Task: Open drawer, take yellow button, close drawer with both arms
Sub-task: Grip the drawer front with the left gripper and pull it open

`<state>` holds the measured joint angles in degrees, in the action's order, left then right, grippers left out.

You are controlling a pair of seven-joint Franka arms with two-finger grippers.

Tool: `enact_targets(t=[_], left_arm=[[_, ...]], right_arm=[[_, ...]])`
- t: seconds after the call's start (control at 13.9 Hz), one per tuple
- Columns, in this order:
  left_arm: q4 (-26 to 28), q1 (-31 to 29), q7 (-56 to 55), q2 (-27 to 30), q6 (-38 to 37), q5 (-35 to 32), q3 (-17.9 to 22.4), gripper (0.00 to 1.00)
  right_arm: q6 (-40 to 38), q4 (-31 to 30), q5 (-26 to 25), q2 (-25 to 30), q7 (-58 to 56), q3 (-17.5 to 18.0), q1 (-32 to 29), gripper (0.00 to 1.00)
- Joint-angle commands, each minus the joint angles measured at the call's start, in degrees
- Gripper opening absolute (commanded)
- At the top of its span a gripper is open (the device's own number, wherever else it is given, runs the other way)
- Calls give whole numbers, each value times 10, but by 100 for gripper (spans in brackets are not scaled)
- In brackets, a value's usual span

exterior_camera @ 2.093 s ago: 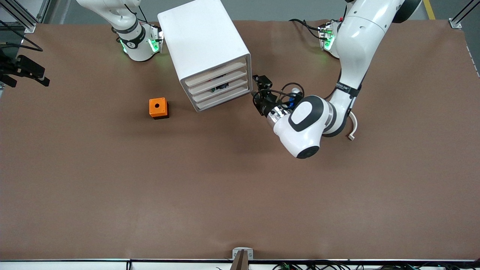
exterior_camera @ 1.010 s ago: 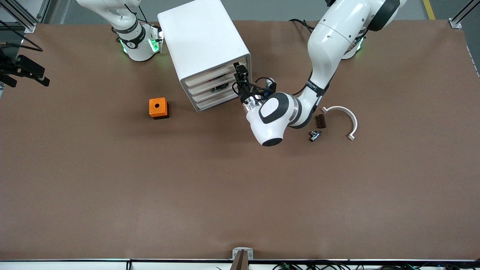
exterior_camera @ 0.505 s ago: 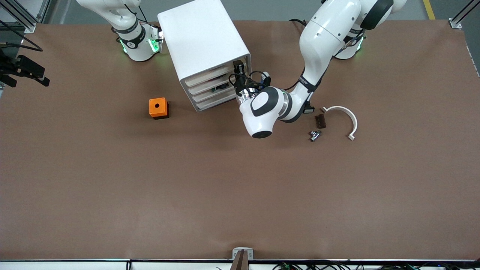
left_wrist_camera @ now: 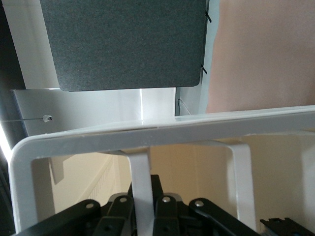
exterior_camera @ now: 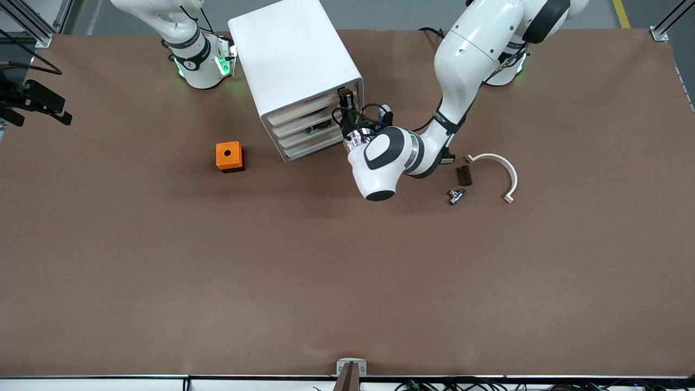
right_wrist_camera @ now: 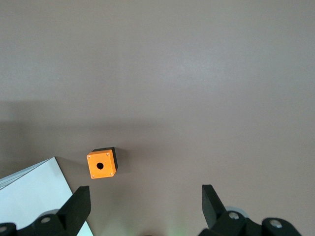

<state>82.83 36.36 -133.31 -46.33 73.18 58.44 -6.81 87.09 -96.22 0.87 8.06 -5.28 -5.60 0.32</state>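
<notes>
Front view: we see our left gripper (exterior_camera: 344, 100) fingers clenched on the top drawer (exterior_camera: 304, 110) edge; our right gripper (right_wrist_camera: 142, 206), waiting high over the tabletop (exterior_camera: 326, 271), is released.

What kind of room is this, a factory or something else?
Probably a robotics lab bench rather than a factory: two arms, the left and the right, are fixed at a brown-covered table holding just a drawer cabinet and small parts.

My left gripper (exterior_camera: 345, 103) is at the cabinet (exterior_camera: 296, 70) front; the cube (exterior_camera: 229, 156) sits beside the cabinet.
</notes>
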Motion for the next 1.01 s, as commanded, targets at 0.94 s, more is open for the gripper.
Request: enact_targets(t=[0.94], left_arm=[[-8, -151, -9, -9, -1, 26, 5, 14]], right_arm=[[19, -13, -1, 15, -6, 3, -4, 100]])
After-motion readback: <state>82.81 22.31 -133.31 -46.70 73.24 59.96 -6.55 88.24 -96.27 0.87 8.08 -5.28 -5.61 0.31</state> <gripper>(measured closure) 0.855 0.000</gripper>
